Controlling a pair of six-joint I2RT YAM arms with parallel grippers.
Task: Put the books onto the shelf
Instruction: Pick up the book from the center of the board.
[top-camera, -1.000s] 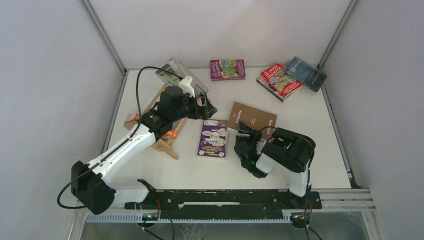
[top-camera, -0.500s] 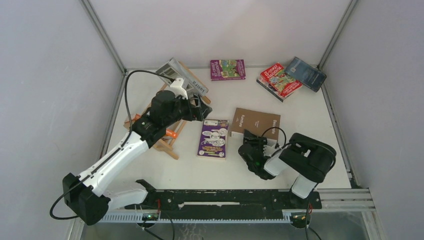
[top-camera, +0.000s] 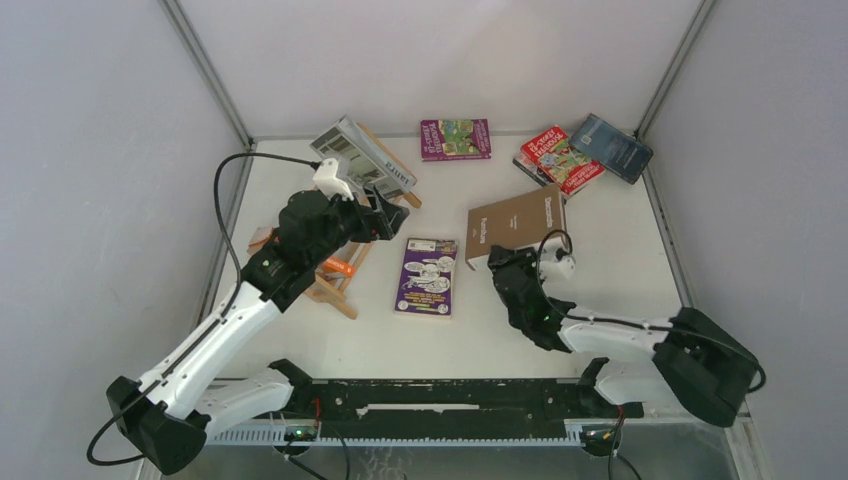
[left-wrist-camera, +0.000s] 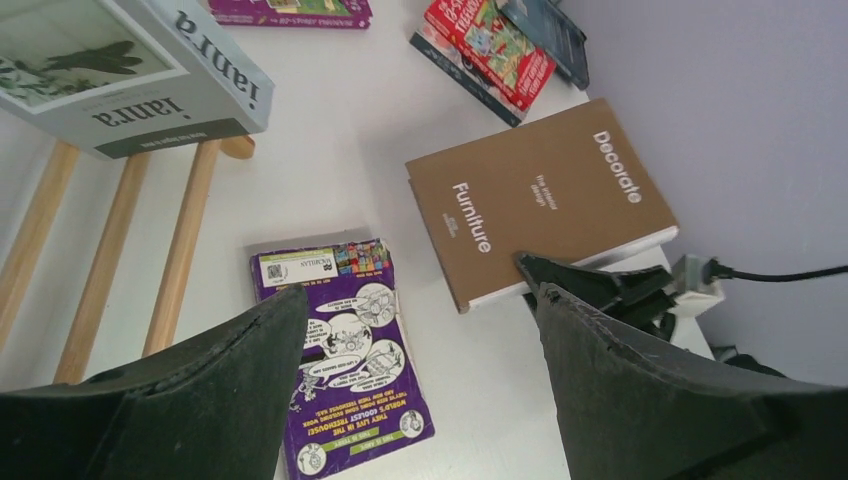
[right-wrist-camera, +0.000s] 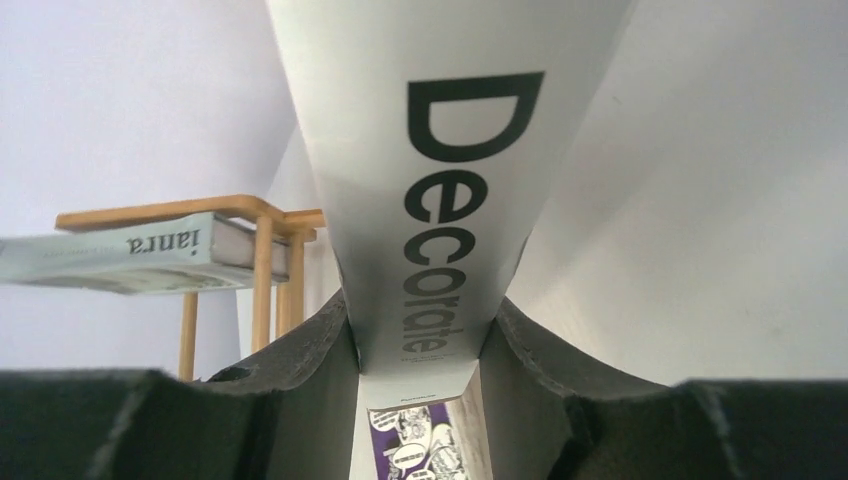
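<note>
**Books spread over the table (top-camera: 640, 270), brown book (top-camera: 515, 222) in the right gripper (top-camera: 503, 262)**

The right gripper is clamped on the brown book at its near edge. In the right wrist view the dark fingers (right-wrist-camera: 300, 350) press both sides of the white spine lettered "Decorate", which rises straight up out of the jaws. From above, the book sits tilted, cover up, right of centre; whether its far edge touches the table I cannot tell.

The left gripper (top-camera: 388, 214) hangs with its fingers spread wide and nothing between them, just beside the shelf (top-camera: 330, 290). The shelf stands at the left of the table, a light wooden rack of thin rails. A grey-white book (top-camera: 362, 160) lies tilted across its top — the left wrist view shows it resting on the wooden rails.

A purple paperback (top-camera: 428, 277) lies flat on the table between the two grippers, near the brown book but apart from it. A purple-and-green book (top-camera: 455, 139) lies flat at the far edge. In the far right corner a red paperback (top-camera: 560, 160) lies on top of a darker book, with a dark blue book (top-camera: 612, 147) just beside it — all well apart from the shelf.
</note>
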